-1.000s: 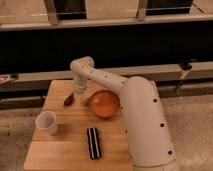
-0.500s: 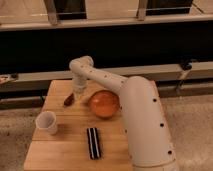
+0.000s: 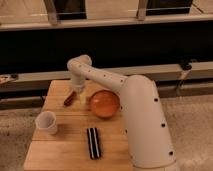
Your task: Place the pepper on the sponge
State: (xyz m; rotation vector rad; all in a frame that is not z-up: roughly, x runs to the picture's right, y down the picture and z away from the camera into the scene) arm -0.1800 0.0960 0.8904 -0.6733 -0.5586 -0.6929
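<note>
Gripper [image 3: 77,92] is hovering over the far left of your table [image 3: 60,150], right by the pepper [image 3: 70,98]; it's open, not gripping it.

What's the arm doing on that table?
The robot's gripper is low over the far-left part of the wooden table, right beside the pepper, which lies on the wood left of the orange bowl. It is open, not gripping the pepper. A white cup and a black ribbed bar sit nearer the front.
</note>
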